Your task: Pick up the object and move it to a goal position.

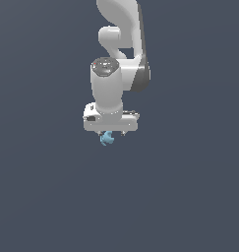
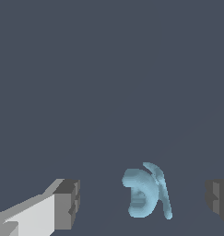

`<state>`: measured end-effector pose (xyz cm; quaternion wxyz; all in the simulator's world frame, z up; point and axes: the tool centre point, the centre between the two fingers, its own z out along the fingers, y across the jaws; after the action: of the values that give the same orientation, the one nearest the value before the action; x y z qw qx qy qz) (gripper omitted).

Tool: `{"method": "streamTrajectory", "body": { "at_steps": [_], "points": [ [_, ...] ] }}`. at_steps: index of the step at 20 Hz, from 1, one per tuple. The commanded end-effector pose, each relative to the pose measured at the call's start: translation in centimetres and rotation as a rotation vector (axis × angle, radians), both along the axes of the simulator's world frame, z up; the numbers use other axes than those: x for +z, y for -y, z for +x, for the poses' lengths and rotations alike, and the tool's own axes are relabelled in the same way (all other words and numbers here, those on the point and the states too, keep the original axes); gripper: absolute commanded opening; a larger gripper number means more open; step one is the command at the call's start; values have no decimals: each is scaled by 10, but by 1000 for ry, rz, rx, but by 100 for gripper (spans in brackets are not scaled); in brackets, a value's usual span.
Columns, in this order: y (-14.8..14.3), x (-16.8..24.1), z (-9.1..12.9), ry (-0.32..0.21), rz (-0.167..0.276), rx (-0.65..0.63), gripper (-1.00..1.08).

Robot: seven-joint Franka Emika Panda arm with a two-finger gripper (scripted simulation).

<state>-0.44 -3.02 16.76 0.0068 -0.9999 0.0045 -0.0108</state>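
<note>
The object (image 1: 107, 139) is a small light-blue lump with curved loop-like arms, showing just under the white gripper (image 1: 111, 134) in the exterior view. In the wrist view the object (image 2: 144, 190) lies between the two dark fingertips (image 2: 67, 203), with a clear gap on each side. The gripper (image 2: 143, 200) is open around it and touches it on neither side. The fingers are mostly hidden behind the hand in the exterior view.
The white arm (image 1: 120, 54) reaches down from the top of the exterior view. A plain dark grey-blue surface (image 1: 190, 187) fills the rest of both views. No goal marker shows.
</note>
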Motion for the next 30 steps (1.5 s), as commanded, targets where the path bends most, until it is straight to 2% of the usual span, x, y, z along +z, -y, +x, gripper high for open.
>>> {"method": "streamTrajectory", "body": {
  "at_steps": [1,15,25,30],
  "points": [
    [5,-10,-7,-3,-3,22,100],
    [35,-74,-61,-18,-15,191,100],
    [37,-83,-68,-21,-16,206,100],
    [37,-101,-69,-21,-16,208,100]
  ]
}}
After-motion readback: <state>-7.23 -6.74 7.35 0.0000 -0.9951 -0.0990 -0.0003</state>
